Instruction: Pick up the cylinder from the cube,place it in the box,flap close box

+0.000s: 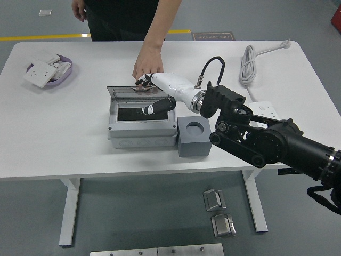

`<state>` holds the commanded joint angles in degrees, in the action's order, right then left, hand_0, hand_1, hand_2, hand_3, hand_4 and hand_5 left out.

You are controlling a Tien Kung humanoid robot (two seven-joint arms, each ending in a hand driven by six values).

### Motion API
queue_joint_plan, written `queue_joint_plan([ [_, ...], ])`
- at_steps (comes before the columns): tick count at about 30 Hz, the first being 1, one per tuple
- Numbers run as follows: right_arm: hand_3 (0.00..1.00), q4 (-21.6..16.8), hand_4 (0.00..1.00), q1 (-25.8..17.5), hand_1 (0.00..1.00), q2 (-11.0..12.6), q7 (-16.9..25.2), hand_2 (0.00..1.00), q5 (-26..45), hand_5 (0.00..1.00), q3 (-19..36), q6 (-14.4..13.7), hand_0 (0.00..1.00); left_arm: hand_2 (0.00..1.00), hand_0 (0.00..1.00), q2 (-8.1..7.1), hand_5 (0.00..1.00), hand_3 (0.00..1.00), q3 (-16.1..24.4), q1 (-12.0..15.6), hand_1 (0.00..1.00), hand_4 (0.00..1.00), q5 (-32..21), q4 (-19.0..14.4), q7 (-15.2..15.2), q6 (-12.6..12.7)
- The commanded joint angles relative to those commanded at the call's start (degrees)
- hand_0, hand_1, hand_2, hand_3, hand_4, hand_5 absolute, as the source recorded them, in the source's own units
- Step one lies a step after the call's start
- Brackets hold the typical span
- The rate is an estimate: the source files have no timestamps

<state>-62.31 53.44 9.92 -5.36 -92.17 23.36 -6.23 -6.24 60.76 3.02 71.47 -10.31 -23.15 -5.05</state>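
Reaching from the right, our right hand [154,97], fingers loosely spread and empty, hovered above the grey plastic box's [141,128] clear hinged flap [125,92], lying just behind.

right hand [154,90] over open box [141,122], person's hand [146,66] on lid
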Motion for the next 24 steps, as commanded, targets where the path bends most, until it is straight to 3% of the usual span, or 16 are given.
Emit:
queue_joint_plan([
  [13,0.822,-4.52,0.856,-2.33,0.761,1.61,-0.51,0.771,-1.39,0.444,-0.99,-0.26,0.832,0.564,0.609,0.15,0.284,0.556,-0.07,0.06,0.648,0.649,-0.22,0.00,0.00,0.13],
  [24,0.822,-5.59,0.855,-3.27,0.757,2.17,-0.76,0.772,-2.38,0.444,-0.86,-0.10,0.831,0.564,0.609,0.12,0.283,0.556,-0.08,0.25,0.647,0.649,-0.12,0.00,0.04,0.18],
])
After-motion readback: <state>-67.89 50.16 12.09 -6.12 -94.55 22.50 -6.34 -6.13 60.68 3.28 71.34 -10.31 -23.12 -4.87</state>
